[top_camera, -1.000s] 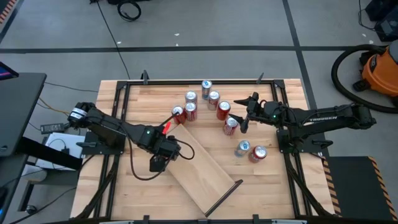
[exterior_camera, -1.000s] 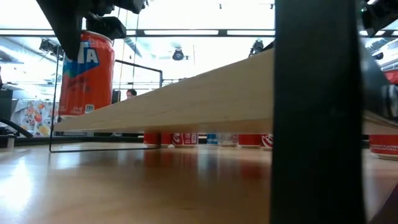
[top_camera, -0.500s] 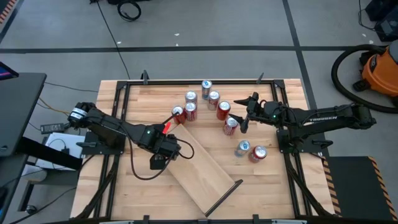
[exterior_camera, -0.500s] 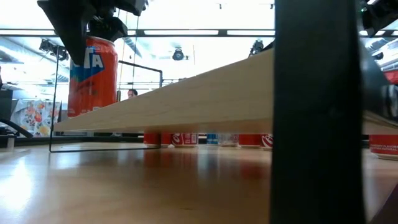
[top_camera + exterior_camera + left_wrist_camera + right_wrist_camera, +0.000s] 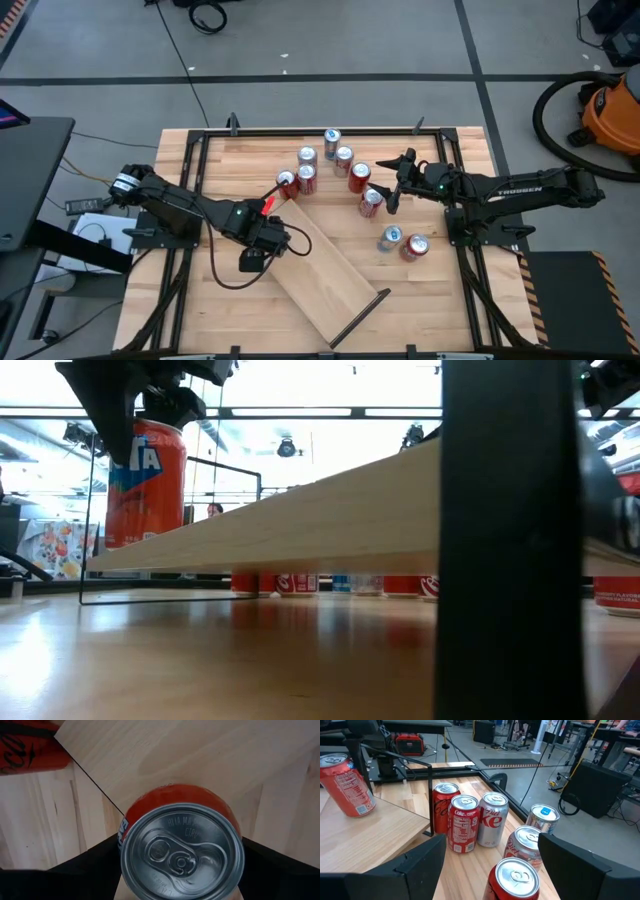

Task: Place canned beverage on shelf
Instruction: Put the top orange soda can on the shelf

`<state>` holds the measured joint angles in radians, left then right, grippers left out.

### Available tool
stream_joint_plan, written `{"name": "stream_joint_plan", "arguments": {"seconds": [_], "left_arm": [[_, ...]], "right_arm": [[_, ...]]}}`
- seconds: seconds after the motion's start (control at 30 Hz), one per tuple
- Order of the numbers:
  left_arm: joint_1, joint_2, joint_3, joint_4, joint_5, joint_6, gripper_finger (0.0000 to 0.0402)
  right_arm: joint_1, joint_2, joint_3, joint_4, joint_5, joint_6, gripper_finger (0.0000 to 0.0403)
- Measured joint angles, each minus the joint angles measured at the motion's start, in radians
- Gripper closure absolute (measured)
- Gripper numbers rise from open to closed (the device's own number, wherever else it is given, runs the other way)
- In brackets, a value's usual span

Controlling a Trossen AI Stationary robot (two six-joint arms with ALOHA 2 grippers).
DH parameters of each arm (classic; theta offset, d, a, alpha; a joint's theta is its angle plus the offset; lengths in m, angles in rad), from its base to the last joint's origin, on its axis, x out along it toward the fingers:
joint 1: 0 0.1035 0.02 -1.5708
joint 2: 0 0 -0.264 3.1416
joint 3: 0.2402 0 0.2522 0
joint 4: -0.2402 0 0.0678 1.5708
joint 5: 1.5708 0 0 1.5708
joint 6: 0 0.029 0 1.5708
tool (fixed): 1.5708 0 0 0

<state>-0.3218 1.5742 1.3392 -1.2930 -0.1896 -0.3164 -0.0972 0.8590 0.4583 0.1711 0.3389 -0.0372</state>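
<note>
An orange can with a blue label (image 5: 145, 480) is in my left gripper (image 5: 253, 257), at the left near edge of the shelf (image 5: 330, 255). The shelf is a pale wood plank lying slantwise across the table, raised on thin black rods (image 5: 362, 313). The left wrist view looks down on the can's silver top (image 5: 182, 852) above the plank's corner (image 5: 200, 755). My right gripper (image 5: 395, 185) hangs open and level over the red and silver cans at the far right, touching none of them. My left gripper pinches the orange can's side wall near its top (image 5: 125, 832) between its two fingers (image 5: 85, 872), one on each side. The fingers come from above, pointing down. The can stays upright. The plank's edge (image 5: 150, 545) hides its bottom, so whether it rests on the shelf cannot be told.
A red can (image 5: 287, 183) stands at the shelf's far end. Several red and silver cans (image 5: 335, 160) cluster on the table's far middle, and two more (image 5: 402, 242) lie right of the shelf. Black frame rails (image 5: 190, 200) run along the table's sides.
In the low view the orange can in my left gripper has shifted slightly and sunk a little behind the shelf's edge. My right gripper has kept still.
</note>
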Motion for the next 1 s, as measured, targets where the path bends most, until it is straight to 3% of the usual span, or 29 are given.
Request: {"name": "stream_joint_plan", "arguments": {"seconds": [0.67,0.87,1.0], "left_arm": [[0.006,0.001,0.000,0.000,-0.022,-0.058,0.0081],[0.006,0.002,0.000,-0.003,-0.022,-0.058,0.0016],[0.006,0.002,0.000,-0.005,-0.022,-0.034,0.0014]], "right_arm": [[0.000,0.000,0.000,0.015,0.000,0.007,0.0076],[0.000,0.000,0.000,0.015,0.000,0.007,0.0076],[0.000,0.000,0.000,0.014,0.000,0.007,0.0076]]}}
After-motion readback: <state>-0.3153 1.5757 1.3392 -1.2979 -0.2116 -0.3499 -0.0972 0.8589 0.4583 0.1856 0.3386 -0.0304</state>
